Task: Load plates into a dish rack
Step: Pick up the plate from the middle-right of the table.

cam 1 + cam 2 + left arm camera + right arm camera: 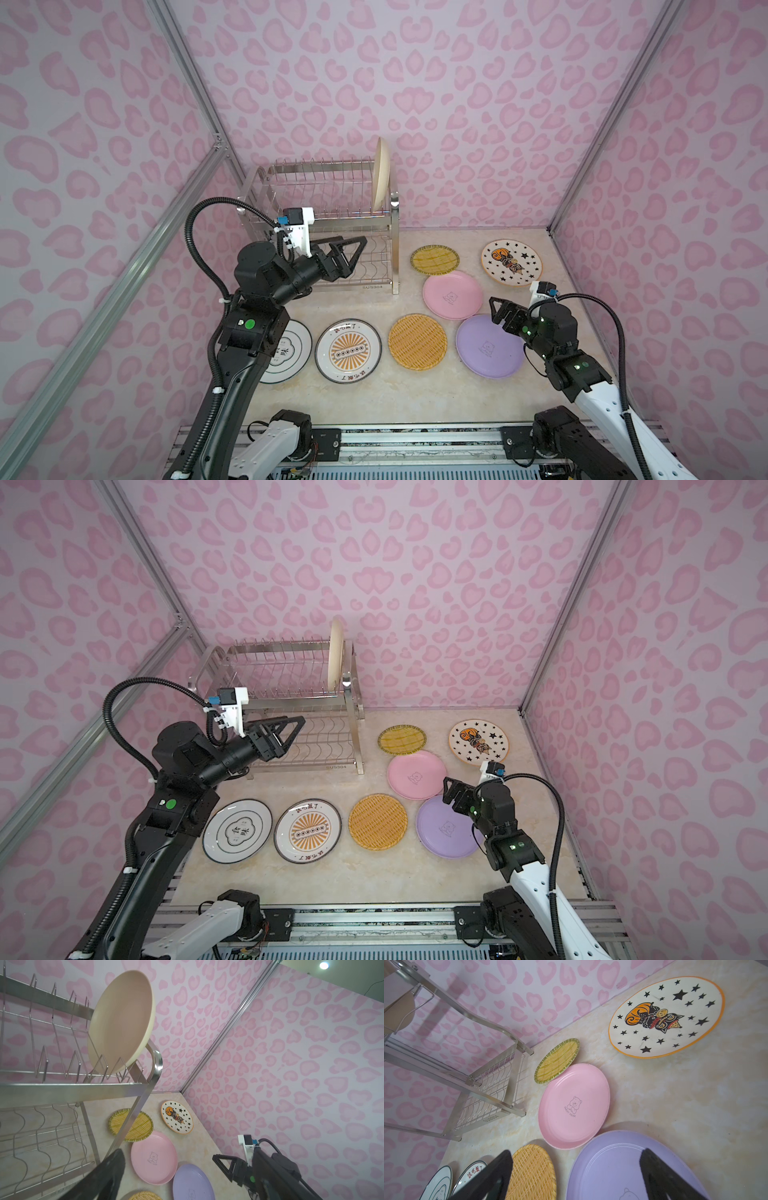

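Dish rack [291, 183] top tier: slots free, except the right-end one, taken by the upright cream plate [381, 174]. Left gripper [358, 254], jaws wide, sits in front of the rack, level with the top tier. The bare counter [349, 305] strip between rack and front plate row is passable. Right of the rack it is tight: green-rimmed woven plate [434, 259], pink plate [452, 294] and lilac plate [489, 345] touch or overlap, with no gap. Star plate [512, 262] lies apart, with room around it. Right gripper [493, 311] is over the lilac plate's edge, spread wide.

Enclosed by pink blotch-print walls [457, 83], braced with aluminium struts [201, 95]; floored with a cream marble-look tabletop [353, 303]; edged in front by a slotted metal rail [415, 444].
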